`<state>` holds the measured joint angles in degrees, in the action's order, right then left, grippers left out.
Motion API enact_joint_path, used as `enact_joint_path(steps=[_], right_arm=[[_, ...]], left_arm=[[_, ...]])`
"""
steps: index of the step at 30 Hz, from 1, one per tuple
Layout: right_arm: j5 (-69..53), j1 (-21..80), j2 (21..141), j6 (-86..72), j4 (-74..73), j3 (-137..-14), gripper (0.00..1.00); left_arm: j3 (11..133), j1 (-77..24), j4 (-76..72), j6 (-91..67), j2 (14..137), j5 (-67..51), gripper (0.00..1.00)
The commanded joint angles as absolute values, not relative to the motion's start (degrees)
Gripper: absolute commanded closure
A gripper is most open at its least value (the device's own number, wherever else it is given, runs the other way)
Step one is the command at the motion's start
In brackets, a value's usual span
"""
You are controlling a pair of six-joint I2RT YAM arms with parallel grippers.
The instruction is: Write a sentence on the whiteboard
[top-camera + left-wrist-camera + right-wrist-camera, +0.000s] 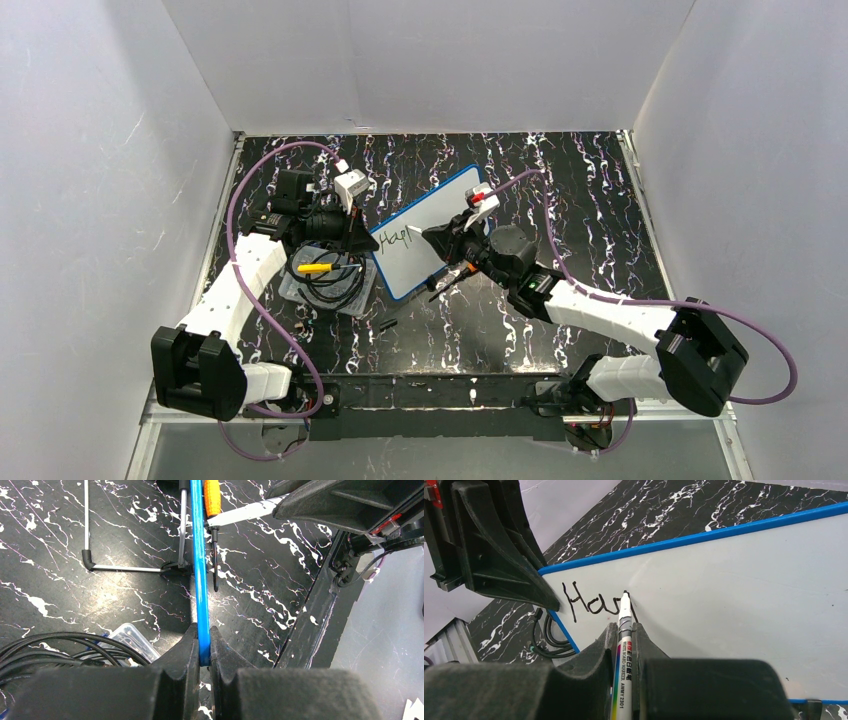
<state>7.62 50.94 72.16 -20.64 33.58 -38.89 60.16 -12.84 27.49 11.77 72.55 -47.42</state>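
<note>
The whiteboard (425,240), white with a thin blue rim, stands tilted on the marbled table. My left gripper (362,238) is shut on its left blue edge (200,605), seen edge-on in the left wrist view. My right gripper (445,243) is shut on a white marker (623,645) whose black tip (625,594) touches the board face (734,585). The sentence (594,602) reads "Hap" in black, the last letter part drawn; it also shows in the top view (396,240).
A clear plastic tray (322,280) with coiled black cable and a yellow-handled tool lies left of the board. A small black cap (387,325) lies in front of it. A wire stand (120,565) props the board from behind. White walls enclose the table.
</note>
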Motion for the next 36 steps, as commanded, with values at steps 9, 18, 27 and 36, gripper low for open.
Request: enact_joint_path(steps=[9,18,27,36], right_arm=[[14.2,51.1,71.7,-20.0,35.0,-39.1,0.99],[15.1,51.1,71.1,-20.6,34.4,-37.5,0.99],[13.4,51.1,71.3,-21.4,34.0,-36.8,0.99],[12.3,51.5,72.1,-23.0,35.8,-36.1,0.99]], left_arm=[[61.9,-13.1,29.2,10.5,70.5,-53.3,1.0],[62.0,-13.1,29.2,10.6,70.5,-53.4,1.0],[62.0,-13.0,29.1,10.5,70.5,-53.5,1.0],[61.7,-13.0,28.8,10.3,70.2,-53.3,1.0]])
